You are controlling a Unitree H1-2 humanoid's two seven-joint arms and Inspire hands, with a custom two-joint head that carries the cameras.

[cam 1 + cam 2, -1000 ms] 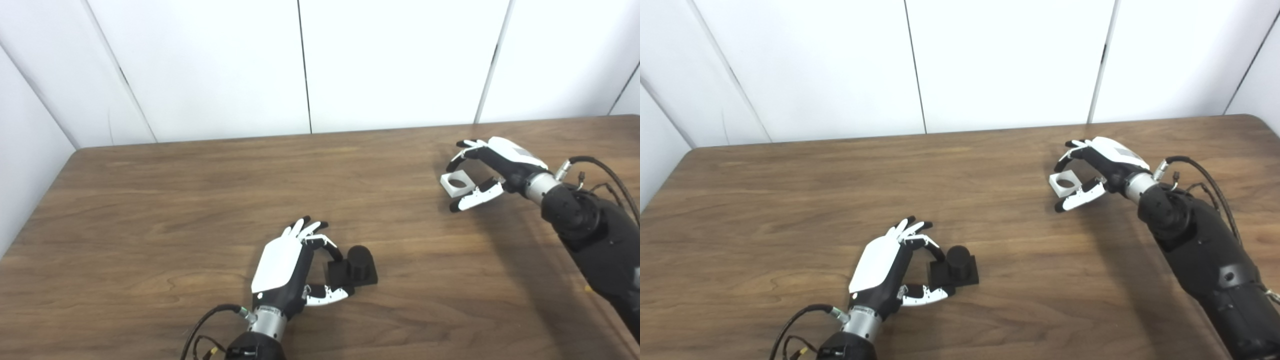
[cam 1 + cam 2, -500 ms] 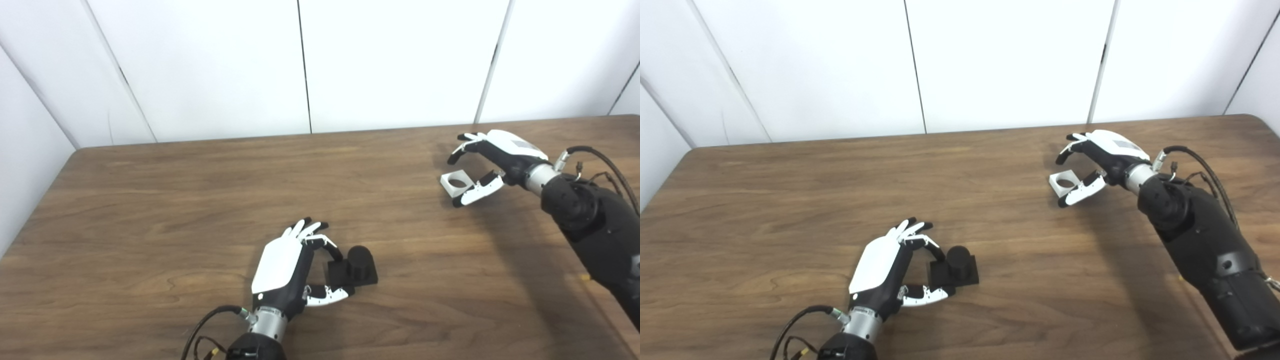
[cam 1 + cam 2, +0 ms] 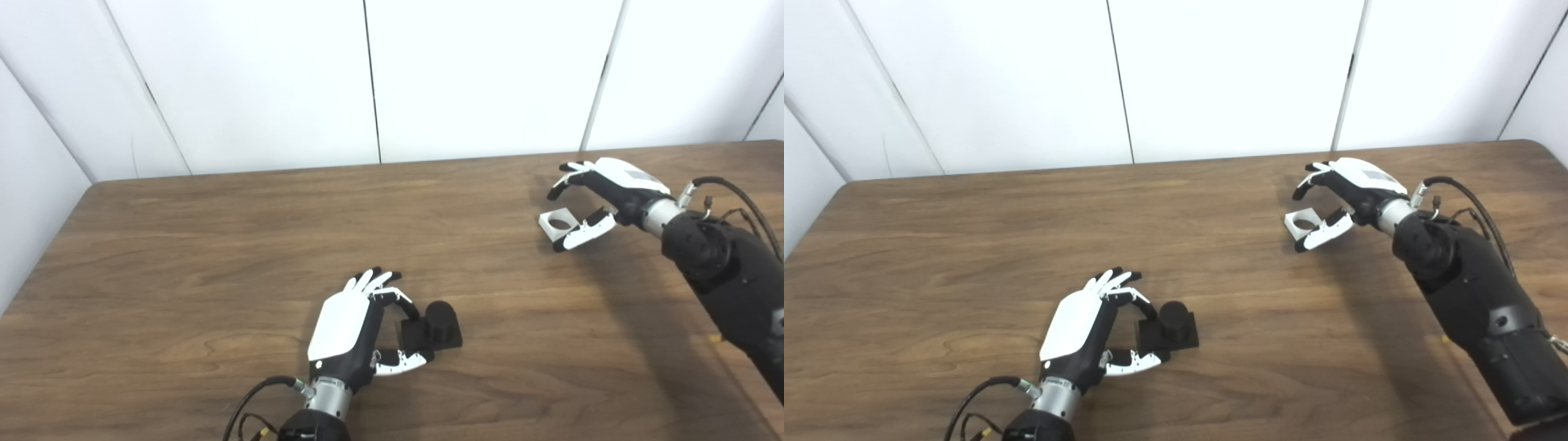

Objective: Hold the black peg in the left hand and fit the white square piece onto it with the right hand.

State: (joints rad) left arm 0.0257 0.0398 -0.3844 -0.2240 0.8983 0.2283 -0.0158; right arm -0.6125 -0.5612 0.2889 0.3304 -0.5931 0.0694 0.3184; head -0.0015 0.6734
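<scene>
While both hands' fingers stay apart, white square piece (image 3: 558, 222) shows a round hole.

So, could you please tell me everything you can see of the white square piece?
The white square piece is a small, flat, matte block that looks like plastic, with a round hole through its middle. It lies flat on the wooden table, far right, well apart from the black peg. The right hand arches over it, fingers spread, thumb along its near edge; contact there cannot be told, and it is not lifted.
</scene>
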